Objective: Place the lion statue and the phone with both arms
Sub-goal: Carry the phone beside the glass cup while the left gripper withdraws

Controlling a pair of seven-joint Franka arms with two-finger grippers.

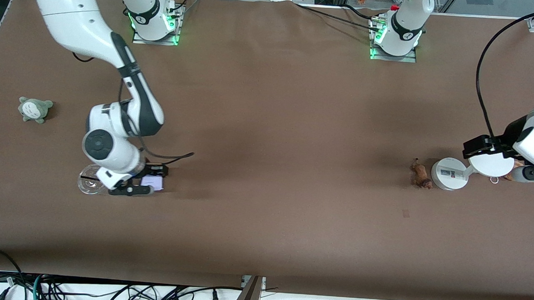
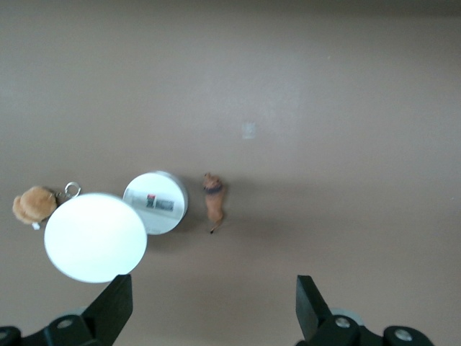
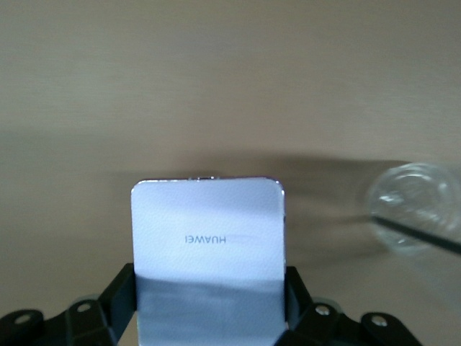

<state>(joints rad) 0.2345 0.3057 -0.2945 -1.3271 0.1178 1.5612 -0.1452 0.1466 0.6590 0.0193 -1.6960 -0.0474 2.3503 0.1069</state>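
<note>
The phone (image 1: 154, 182), a pale lavender-white rectangle, lies low at the table toward the right arm's end. My right gripper (image 1: 134, 187) is shut on it, with a finger against each long side; in the right wrist view the phone (image 3: 209, 238) fills the gap of the gripper (image 3: 209, 306). The lion statue (image 1: 420, 174), small and brown, lies on the table toward the left arm's end, beside a white stand. My left gripper (image 1: 476, 148) is open and empty, up in the air over the stand. The left wrist view shows the lion (image 2: 214, 202) ahead of the open gripper (image 2: 214, 317).
The white stand has a round base (image 1: 448, 173) and a disc (image 1: 491, 164). A tan plush with a keyring (image 2: 32, 205) lies beside it. A clear cup (image 1: 89, 185) stands next to the right gripper. A grey-green plush (image 1: 34, 109) lies at the right arm's end.
</note>
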